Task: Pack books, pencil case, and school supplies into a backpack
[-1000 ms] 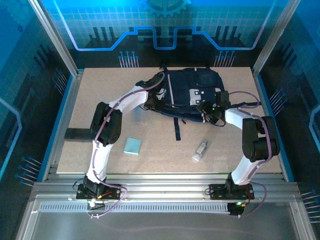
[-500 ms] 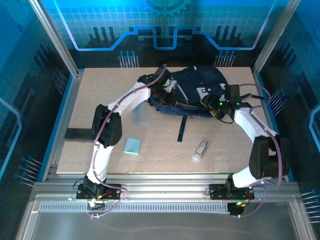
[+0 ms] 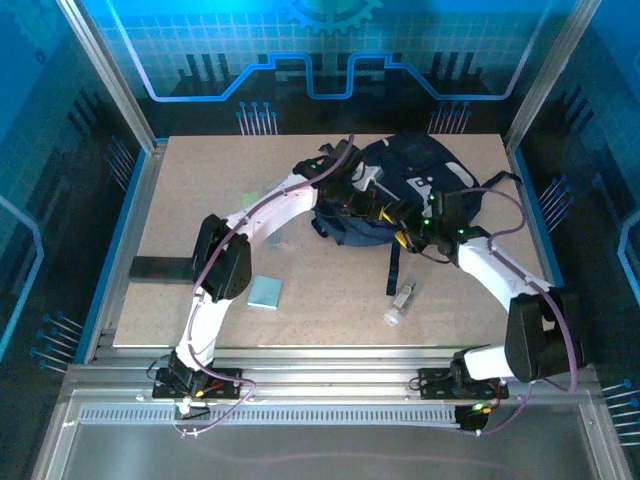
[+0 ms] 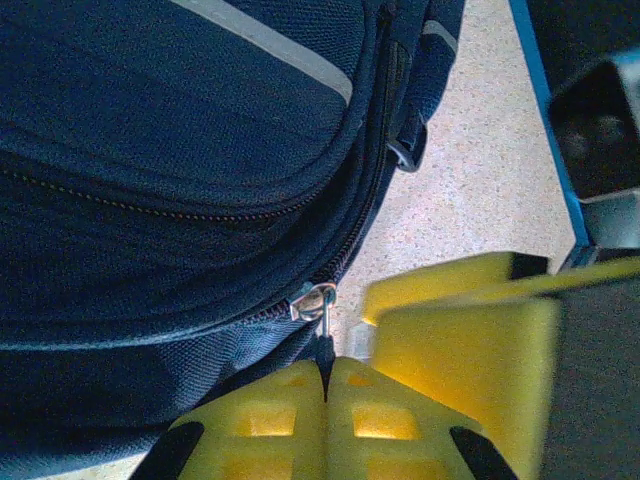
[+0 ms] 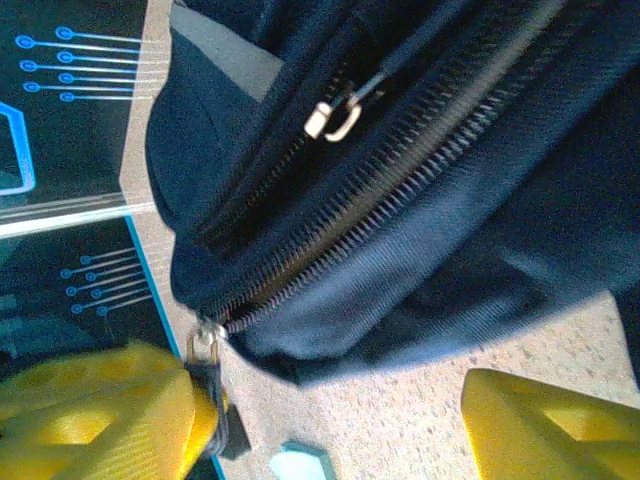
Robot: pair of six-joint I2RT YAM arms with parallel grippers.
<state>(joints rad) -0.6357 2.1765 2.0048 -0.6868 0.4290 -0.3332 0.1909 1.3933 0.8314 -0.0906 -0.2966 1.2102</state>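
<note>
Fingers (image 4: 390, 415) of the left gripper (image 4: 325, 385) pinch the zipper pull (image 4: 325, 350) of the backpack (image 3: 400, 185), which lies mid-far on the table (image 3: 180, 200). The right gripper (image 5: 335, 410) stands spread beside another slider (image 5: 205, 345). An angled tug could slip the thin pull free. The backpack's inside is hidden.

White-and-black left arm (image 3: 262, 212) and right arm (image 3: 490, 262), purple-cabled
White links, black joint housings, purple cables looping alongside; small green lights near the right wrist; left claw (image 4: 325, 400) has chunky yellow plastic fingers with square recesses.
</note>
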